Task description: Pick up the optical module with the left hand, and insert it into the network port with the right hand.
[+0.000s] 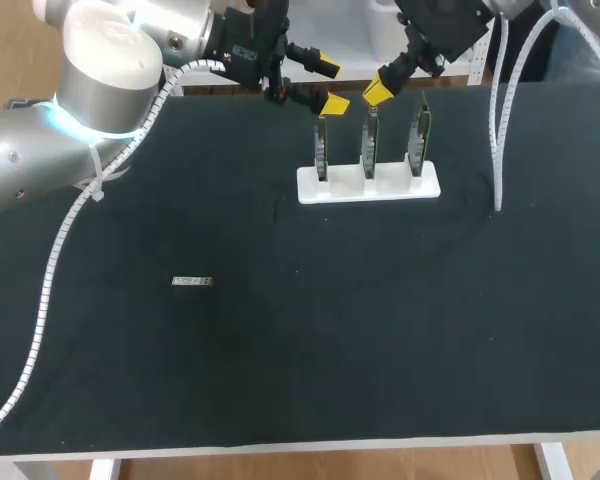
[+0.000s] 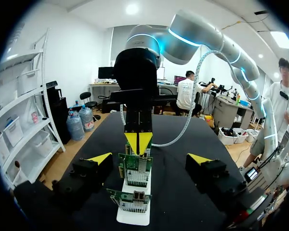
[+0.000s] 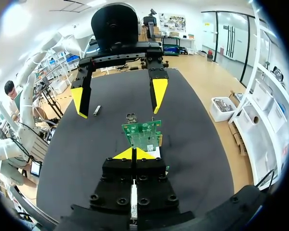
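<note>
The optical module (image 1: pixel 191 282), a small silver bar, lies flat on the black table left of centre; in the right wrist view the module (image 3: pixel 97 110) shows beyond the left gripper's fingers. A white stand (image 1: pixel 368 183) at the back holds three upright network cards (image 1: pixel 369 148). My left gripper (image 1: pixel 330 85) hangs open above the stand's left end, holding nothing, far from the module. My right gripper (image 1: pixel 377 93) is shut and empty, just above the middle card. In the left wrist view my open left gripper (image 2: pixel 149 159) faces the shut right gripper (image 2: pixel 138 143) over the cards (image 2: pixel 136 171).
The stand (image 2: pixel 133 216) with its green cards (image 3: pixel 143 134) stands directly under both grippers. A white cable (image 1: pixel 498 120) hangs from my right arm down to the table at the right. Wide bare black mat (image 1: pixel 380 340) lies in front of the stand.
</note>
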Robot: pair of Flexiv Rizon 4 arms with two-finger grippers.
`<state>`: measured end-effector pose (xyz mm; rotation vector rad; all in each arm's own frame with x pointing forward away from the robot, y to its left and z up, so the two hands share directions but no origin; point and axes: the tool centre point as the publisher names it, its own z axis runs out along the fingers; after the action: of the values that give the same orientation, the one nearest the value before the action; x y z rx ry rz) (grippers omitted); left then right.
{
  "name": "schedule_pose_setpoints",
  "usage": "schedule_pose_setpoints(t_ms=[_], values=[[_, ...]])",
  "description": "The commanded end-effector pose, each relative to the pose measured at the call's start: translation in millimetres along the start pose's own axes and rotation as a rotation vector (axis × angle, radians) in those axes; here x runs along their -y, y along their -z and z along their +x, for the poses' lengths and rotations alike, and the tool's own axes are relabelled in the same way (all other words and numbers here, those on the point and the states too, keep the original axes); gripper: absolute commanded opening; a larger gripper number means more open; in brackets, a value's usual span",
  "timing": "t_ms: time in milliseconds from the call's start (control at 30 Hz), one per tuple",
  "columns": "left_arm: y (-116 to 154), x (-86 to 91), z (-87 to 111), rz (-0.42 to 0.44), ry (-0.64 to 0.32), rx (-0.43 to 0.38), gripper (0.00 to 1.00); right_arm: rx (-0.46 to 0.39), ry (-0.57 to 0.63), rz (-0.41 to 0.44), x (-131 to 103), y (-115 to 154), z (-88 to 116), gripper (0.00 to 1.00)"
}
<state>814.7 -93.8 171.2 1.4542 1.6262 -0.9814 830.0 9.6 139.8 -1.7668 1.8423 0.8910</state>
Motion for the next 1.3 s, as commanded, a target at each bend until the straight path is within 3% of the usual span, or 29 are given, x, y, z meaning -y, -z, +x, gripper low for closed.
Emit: schedule_pose_setpoints(t_ms=[33, 267, 733, 1300], values=[[-0.4, -1.4, -1.1, 0.002, 0.002, -0.005, 1.00, 0.000, -0.002, -0.658, 7.6, -3.7, 3.6, 0.00], [-0.4, -1.4, -1.1, 0.002, 0.002, -0.005, 1.00, 0.016, 0.006, -0.649, 8.3, 1.6, 0.1, 0.00], [-0.4, -1.4, -1.1, 0.002, 0.002, -0.005, 1.00, 0.067, 0.089, -0.613, -3.1, 35.0, -27.1, 0.00], [-0.4, -1.4, -1.1, 0.002, 0.002, -0.005, 1.00, 0.077, 0.065, -0.648, -29.7, 87.1, 6.2, 0.00]])
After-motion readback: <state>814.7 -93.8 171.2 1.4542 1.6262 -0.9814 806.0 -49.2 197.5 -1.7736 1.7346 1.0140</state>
